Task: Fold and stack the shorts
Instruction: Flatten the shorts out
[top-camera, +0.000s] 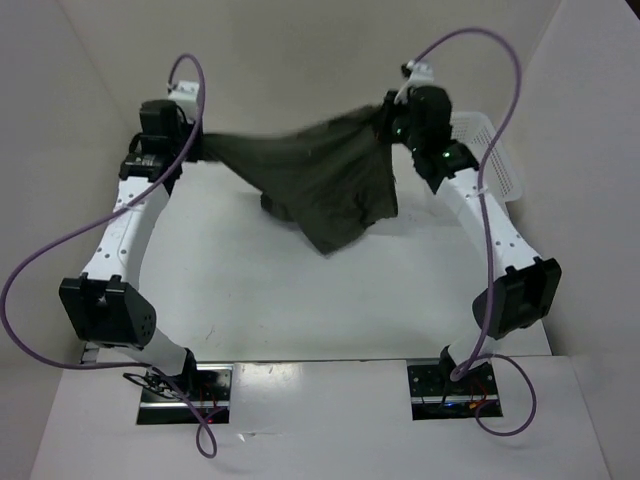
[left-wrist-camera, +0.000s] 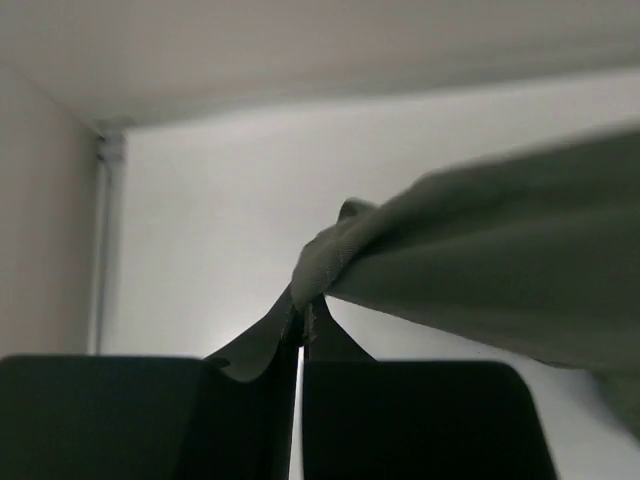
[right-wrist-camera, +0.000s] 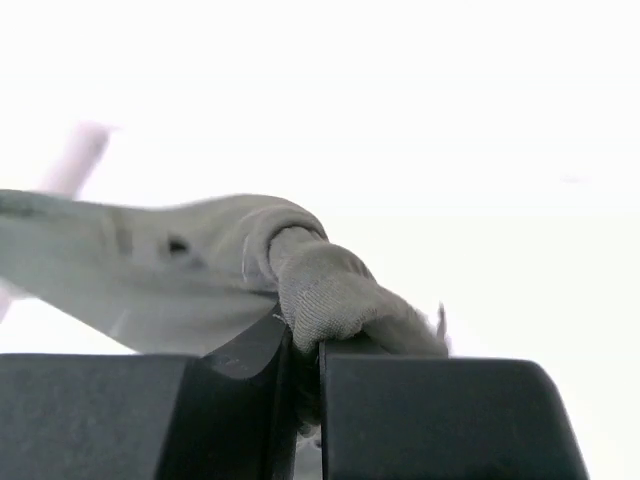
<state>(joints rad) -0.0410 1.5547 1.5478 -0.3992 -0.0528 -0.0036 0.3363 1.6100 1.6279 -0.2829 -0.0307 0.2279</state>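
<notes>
Shorts hang stretched between left jaws and right jaws, both clamped.

From above we see the left arm and the right arm rising from bases at 7 and 5 o'clock. Their elbows bow outward toward 8 and 4 o'clock, and their forearms reach to 11 and 1 o'clock with the wrists turned inward to face each other. The left gripper has its fingers pressed together on a pinch of the shorts, and the right gripper is clamped on a bunched fold, both seen close up in the wrist views.
</notes>
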